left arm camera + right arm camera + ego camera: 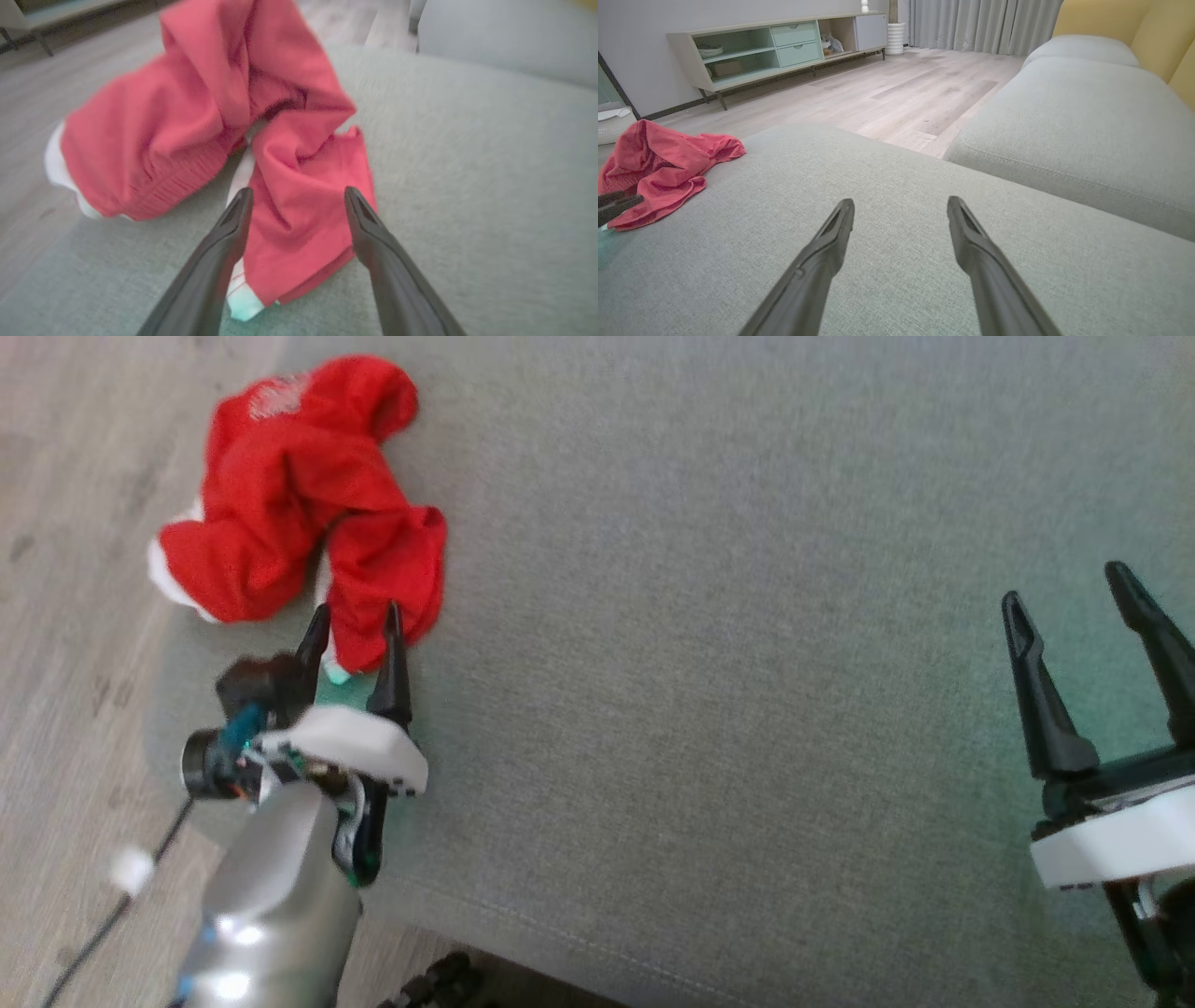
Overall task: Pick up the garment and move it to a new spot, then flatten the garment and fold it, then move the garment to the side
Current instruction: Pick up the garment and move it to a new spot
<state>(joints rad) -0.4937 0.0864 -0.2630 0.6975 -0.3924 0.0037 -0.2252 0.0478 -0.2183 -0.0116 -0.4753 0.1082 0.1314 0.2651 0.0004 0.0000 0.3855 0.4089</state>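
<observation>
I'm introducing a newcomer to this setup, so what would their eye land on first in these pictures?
The crumpled red garment with white trim stands out, bunched at the left edge of the grey cushion. The left gripper is open, with its fingers on either side of the garment's nearest fold. The right gripper is open over bare cushion far to the right.

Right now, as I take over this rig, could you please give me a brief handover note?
Left pincer: open, fingers straddling the near fold of the red garment, not closed on it.
Right pincer: open, over the bare grey cushion, well apart from the garment.
Garment: crumpled at the cushion's left edge.
Done: nothing yet. Left to do: grasp, move, flatten, fold, set aside.
</observation>
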